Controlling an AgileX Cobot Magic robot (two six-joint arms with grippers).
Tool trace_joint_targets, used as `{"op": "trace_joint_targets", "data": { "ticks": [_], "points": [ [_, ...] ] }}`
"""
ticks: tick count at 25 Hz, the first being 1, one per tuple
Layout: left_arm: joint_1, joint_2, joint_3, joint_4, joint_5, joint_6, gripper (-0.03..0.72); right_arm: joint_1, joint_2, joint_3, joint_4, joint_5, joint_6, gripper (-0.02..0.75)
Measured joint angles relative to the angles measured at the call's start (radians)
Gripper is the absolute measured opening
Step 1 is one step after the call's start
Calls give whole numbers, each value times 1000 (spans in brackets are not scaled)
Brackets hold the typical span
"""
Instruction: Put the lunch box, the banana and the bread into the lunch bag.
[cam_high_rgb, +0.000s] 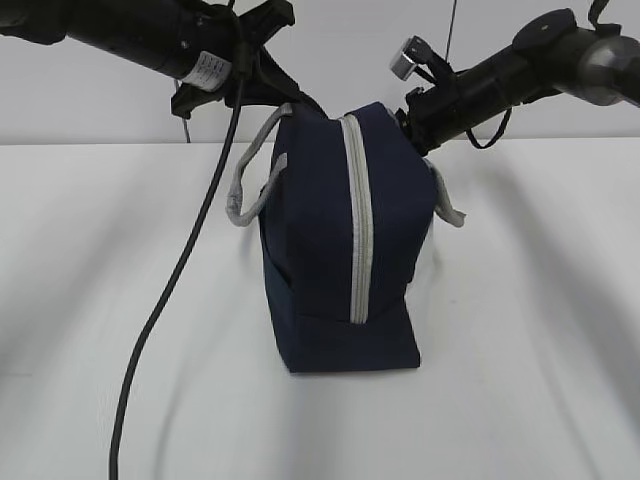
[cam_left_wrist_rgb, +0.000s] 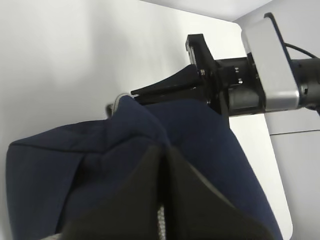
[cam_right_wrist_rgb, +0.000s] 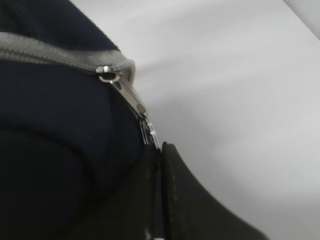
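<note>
The navy lunch bag (cam_high_rgb: 320, 250) stands on end at the table's middle, its grey zipper (cam_high_rgb: 358, 220) facing the camera and closed along its visible length. My left gripper (cam_left_wrist_rgb: 162, 150) is shut, pinching the bag's navy fabric (cam_left_wrist_rgb: 60, 175) at its top rear left. My right gripper (cam_right_wrist_rgb: 160, 147) is shut on the metal zipper pull (cam_right_wrist_rgb: 144, 122) at the top rear right of the bag (cam_right_wrist_rgb: 50, 110); the slider (cam_right_wrist_rgb: 107, 72) sits at the end of the zipper. The lunch box, banana and bread are out of view.
Grey handles hang at the bag's left (cam_high_rgb: 245, 190) and right (cam_high_rgb: 445, 205). A black cable (cam_high_rgb: 170, 290) droops from the left arm across the white table (cam_high_rgb: 90, 330). The right arm's fingers (cam_left_wrist_rgb: 165, 90) show in the left wrist view.
</note>
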Motion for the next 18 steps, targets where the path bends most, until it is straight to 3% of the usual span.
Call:
{"op": "trace_joint_targets", "data": {
  "ticks": [18],
  "points": [
    [-6, -10, 0, 0, 2, 22, -3, 6, -2, -1, -81, 22, 106, 0]
  ]
}}
